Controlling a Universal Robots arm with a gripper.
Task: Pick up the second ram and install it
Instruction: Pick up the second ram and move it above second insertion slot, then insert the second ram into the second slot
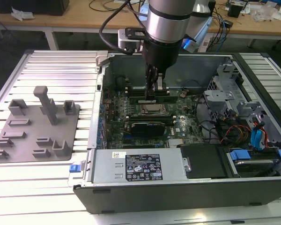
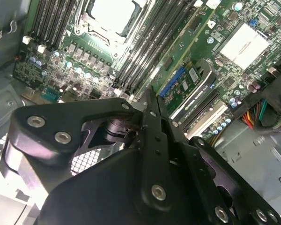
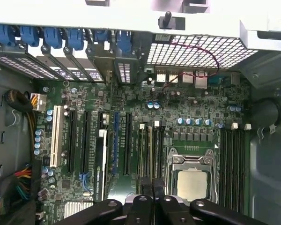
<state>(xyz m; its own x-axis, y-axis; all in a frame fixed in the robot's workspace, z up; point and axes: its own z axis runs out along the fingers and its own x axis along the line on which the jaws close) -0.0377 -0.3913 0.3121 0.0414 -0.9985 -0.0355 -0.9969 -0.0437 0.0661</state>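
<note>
- Our gripper (image 1: 152, 90) reaches down into the open case (image 1: 178, 192), its fingers drawn almost together.
- In the first wrist view a thin pale strip, the ram (image 3: 149, 154) seen edge-on, runs in under the fingertips (image 3: 146, 187). We take it to be pinched between them.
- The ram is in the air above the slots (image 3: 141, 150), just beside the socket (image 3: 193, 180).
- The fingers hide its near end, but it is not seated yet.
</note>
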